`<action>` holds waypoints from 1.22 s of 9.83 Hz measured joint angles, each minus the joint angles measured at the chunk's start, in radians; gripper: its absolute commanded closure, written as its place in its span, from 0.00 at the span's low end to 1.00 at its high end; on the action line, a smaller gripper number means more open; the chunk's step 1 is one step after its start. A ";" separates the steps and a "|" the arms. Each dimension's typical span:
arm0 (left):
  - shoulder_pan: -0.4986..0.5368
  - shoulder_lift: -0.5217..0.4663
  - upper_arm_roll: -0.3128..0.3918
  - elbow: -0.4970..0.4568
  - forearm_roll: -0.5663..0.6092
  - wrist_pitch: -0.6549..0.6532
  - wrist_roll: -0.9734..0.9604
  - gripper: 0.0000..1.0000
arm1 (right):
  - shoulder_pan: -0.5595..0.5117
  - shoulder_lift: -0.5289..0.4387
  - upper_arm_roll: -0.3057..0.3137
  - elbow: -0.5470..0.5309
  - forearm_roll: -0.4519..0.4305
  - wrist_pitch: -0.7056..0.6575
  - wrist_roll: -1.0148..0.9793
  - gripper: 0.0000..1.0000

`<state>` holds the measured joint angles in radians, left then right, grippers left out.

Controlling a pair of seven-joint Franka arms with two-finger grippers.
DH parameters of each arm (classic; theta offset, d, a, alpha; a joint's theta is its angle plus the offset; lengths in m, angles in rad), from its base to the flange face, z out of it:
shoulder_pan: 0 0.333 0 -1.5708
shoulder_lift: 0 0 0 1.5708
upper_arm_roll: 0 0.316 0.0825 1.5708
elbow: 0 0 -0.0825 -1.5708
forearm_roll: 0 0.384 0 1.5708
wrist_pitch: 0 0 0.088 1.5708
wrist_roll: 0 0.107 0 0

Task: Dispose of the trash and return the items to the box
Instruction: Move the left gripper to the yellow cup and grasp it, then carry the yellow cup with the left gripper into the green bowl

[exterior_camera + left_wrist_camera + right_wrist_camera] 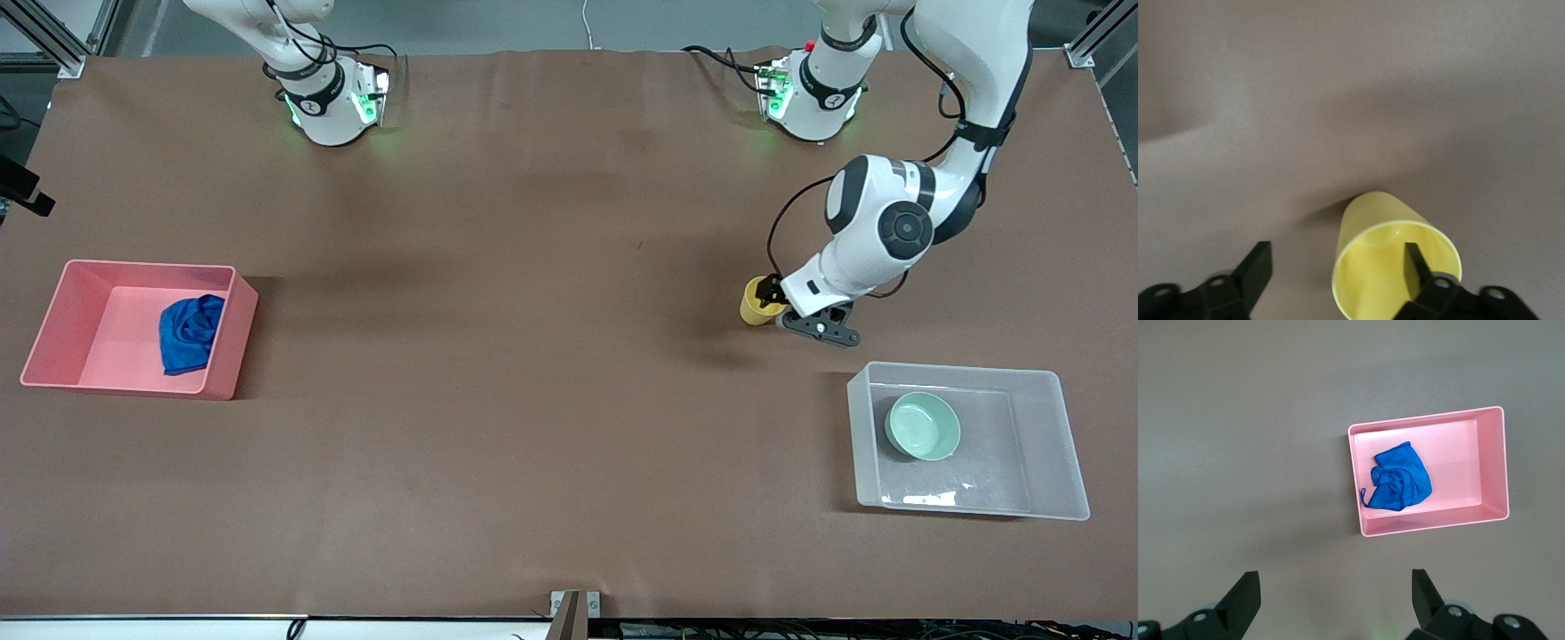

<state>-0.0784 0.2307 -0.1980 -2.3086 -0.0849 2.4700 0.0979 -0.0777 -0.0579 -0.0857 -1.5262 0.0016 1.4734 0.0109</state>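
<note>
The yellow cup [756, 302] stands on the brown table, farther from the front camera than the clear box [1062, 444]. My left gripper [775, 304] is open at the cup. In the left wrist view one fingertip [1410, 257] is inside the cup [1371, 267] and the other is outside it, so the left gripper [1336, 252] straddles the cup's wall. The mint-green bowl [923, 426] lies in the clear box. The blue rag [189, 333] lies in the pink bin [53, 311]. My right gripper [1335, 577] is open and empty, high over the table, and looks down on the rag [1400, 480] in the pink bin [1491, 467].
The pink bin is at the right arm's end of the table and the clear box at the left arm's end. The two arm bases [333, 98] [813, 93] stand along the table's edge farthest from the front camera. The right hand is mostly out of the front view.
</note>
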 measured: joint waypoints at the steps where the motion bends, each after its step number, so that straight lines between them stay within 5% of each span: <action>1: 0.000 0.001 -0.003 -0.014 0.000 0.000 0.000 1.00 | 0.000 0.000 0.000 0.000 0.001 0.000 0.000 0.00; 7: 0.002 -0.046 -0.001 0.021 0.001 -0.111 0.002 1.00 | 0.000 0.000 0.000 0.001 0.001 -0.003 -0.012 0.00; 9: 0.004 -0.098 0.042 0.165 0.002 -0.277 0.003 1.00 | 0.000 0.000 0.001 0.001 0.001 -0.004 -0.024 0.00; 12: 0.014 -0.016 0.237 0.438 0.005 -0.352 0.129 1.00 | 0.001 0.000 0.001 0.002 0.001 -0.004 -0.026 0.00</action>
<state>-0.0642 0.2151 0.0395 -1.8711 -0.0804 2.1184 0.2265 -0.0771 -0.0578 -0.0851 -1.5242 0.0029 1.4697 -0.0156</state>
